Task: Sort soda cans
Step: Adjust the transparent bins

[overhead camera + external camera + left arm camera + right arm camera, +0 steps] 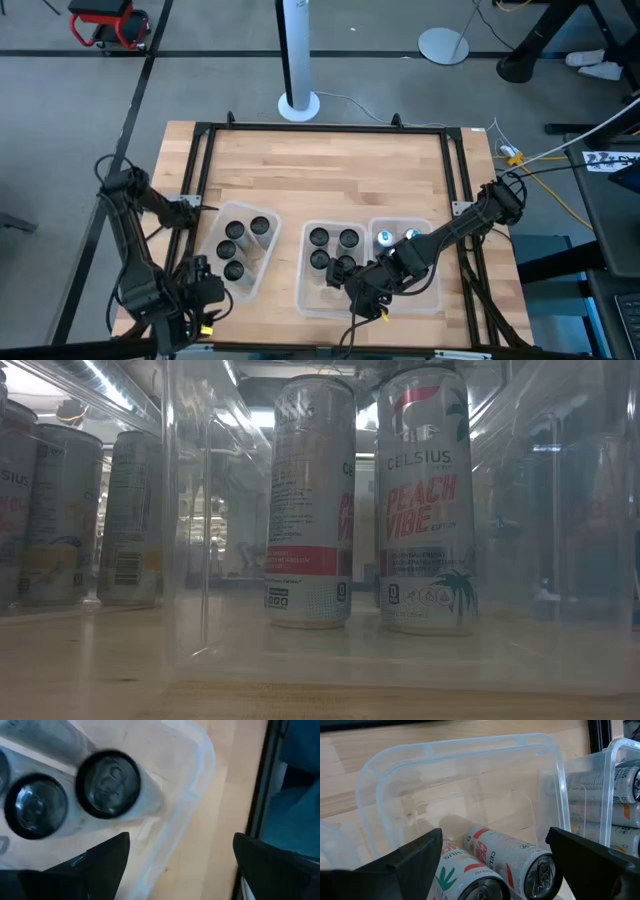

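Right now the right gripper (358, 290) hangs with its jaws spread wide and empty over the near end of the middle bin (304, 290). Directly ahead of those jaws stand black-topped soda cans (332, 250), and two of them (507, 865) show just between the fingers in the wrist view. Beyond, to the outer side, the right bin (437, 290) holds two silver-topped cans (398, 237).

The left gripper (205, 291) also stands wide open with nothing held, at the near corner of the left bin (262, 265), whose black-topped cans (107, 783) sit just ahead of its fingers.

The likely trouble is crowding (the cans stand close together): a descending finger could strike a neighbouring top and tip it, or catch the thin bin wall and drag the whole bin. Smooth, tall cans would also slip if gripped off-centre.
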Available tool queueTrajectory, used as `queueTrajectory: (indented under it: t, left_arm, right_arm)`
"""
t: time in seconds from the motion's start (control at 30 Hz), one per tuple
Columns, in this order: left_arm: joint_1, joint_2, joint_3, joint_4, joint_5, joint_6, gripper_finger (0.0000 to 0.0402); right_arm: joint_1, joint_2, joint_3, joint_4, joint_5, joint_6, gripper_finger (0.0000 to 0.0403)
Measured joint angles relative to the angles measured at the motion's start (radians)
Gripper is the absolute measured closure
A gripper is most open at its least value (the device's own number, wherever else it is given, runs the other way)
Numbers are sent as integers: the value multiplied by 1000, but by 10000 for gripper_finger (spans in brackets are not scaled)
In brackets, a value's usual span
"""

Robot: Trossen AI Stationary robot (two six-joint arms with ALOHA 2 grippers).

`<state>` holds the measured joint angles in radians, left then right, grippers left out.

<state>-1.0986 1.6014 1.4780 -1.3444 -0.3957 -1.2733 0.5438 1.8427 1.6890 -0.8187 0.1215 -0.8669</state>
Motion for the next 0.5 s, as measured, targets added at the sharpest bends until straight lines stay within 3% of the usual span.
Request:
queueTrajectory:
  t: [0.27, 0.5]
  left_arm:
    - [-1, 54, 0, -11, 32, -22, 59]
    - [38, 124, 0, -7, 60, 108, 59]
  right_arm:
    - [0, 0, 0, 3, 1, 0, 39]
    - [0, 0, 1, 6, 2, -1, 39]
